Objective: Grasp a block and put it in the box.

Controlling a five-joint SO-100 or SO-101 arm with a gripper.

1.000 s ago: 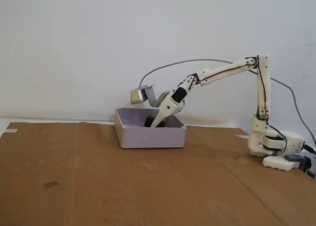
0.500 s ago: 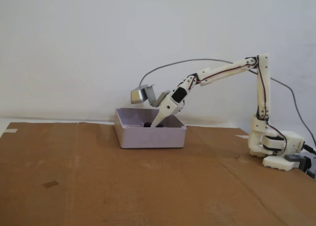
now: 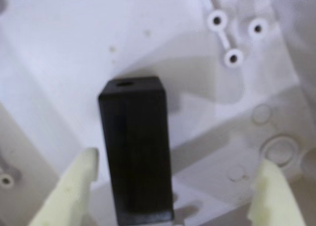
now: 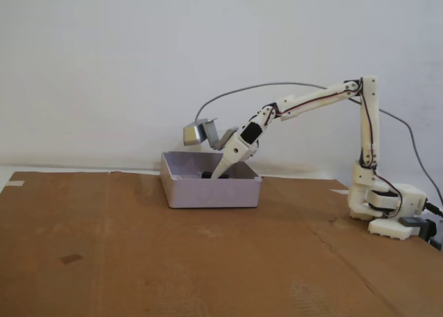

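A black block [image 3: 136, 147] is seen lying on the floor of the white box [image 4: 211, 191] between the widely parted fingers of the gripper [image 3: 173, 186], apparently released there, though contact is blurred.

A matt black block [image 3: 136, 147] lies in a smooth white plastic box [image 4: 208, 192] on brown cardboard [image 4: 138, 261].

No legible txt or labels anywhere.
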